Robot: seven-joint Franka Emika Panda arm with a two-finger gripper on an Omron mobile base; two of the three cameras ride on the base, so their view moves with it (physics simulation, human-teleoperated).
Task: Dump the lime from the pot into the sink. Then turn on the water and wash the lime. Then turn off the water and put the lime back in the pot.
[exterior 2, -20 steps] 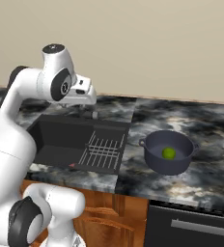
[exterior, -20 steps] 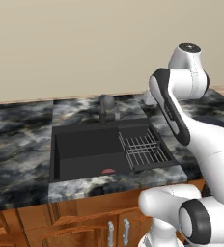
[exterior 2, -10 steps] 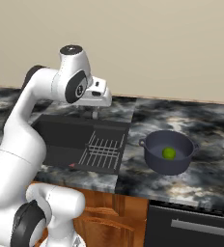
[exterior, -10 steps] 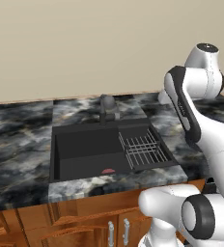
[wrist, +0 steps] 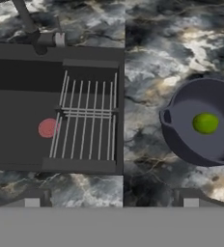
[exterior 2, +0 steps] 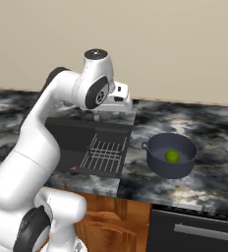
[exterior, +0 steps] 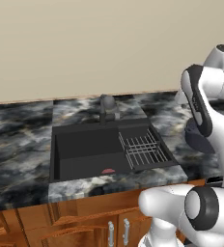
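Two fingers: your gripper [wrist: 111, 202] is spread wide, holding nothing, up high over the sink's right edge.
Sink [wrist: 17, 103]: black, with a wire rack [wrist: 87, 118] inside.
Pot [exterior 2: 172, 155]: on the counter, right of the sink.
Lime [exterior 2: 172, 156]: inside the pot.

I see a dark marbled tabletop [exterior: 17, 140] over brown wooden cabinets [exterior: 75, 226] (pale handles [exterior: 110, 231] on the doors), a beige wall [exterior: 85, 43] behind.
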